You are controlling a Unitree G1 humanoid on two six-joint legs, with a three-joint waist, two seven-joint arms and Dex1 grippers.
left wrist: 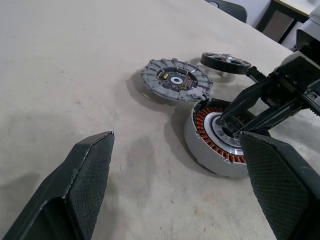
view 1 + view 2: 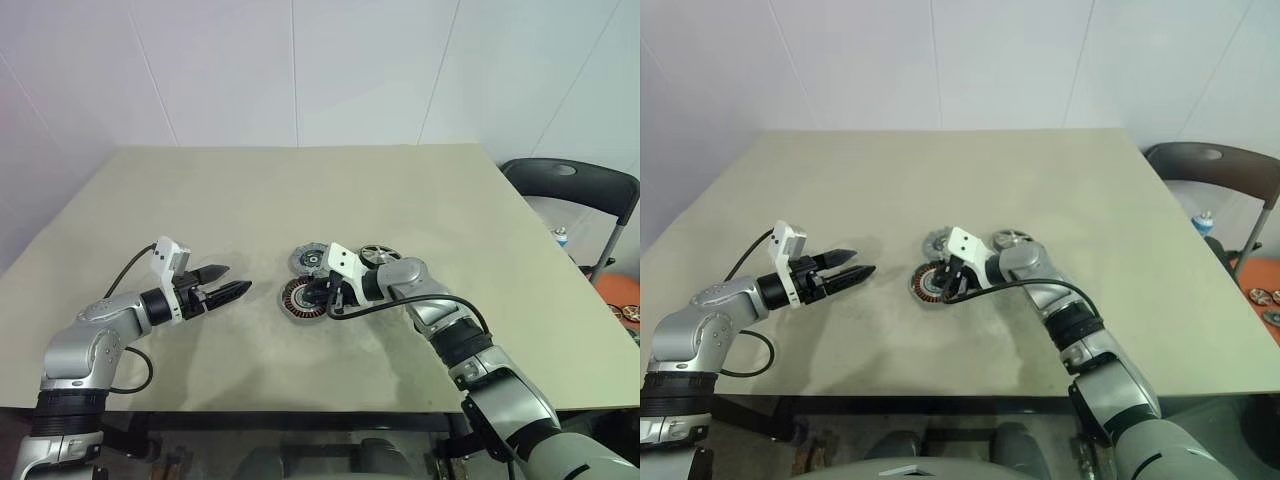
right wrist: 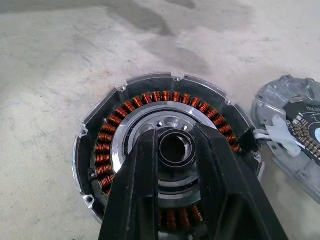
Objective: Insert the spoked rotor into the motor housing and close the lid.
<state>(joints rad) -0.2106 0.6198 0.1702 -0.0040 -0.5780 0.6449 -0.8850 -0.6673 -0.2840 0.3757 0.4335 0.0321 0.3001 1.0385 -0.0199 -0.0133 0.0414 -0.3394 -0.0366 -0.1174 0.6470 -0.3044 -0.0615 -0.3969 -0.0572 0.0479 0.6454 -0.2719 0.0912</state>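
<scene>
Beige table [image 2: 300,200] carries the housing [image 2: 298,297] near its middle, tilted, with the right gripper [image 3: 175,145] clenched on its silver centre hub. Left gripper [image 2: 232,284] hangs released, empty. Lid [image 2: 310,260] and rotor [image 2: 380,253] lie just behind.

On the tabletop [image 2: 200,400], 3 parts cluster near the middle. The motor housing [image 2: 297,297] lies nearest the robot. The lid [image 2: 306,260] lies just behind it, at about 12 o'clock. The spoked rotor [image 2: 379,253] sits at the housing's 2 o'clock, right of the lid. The right tool [image 2: 318,297] reaches onto the housing's centre from 3 o'clock. The left tool [image 2: 228,288] hangs apart at 9 o'clock.
</scene>
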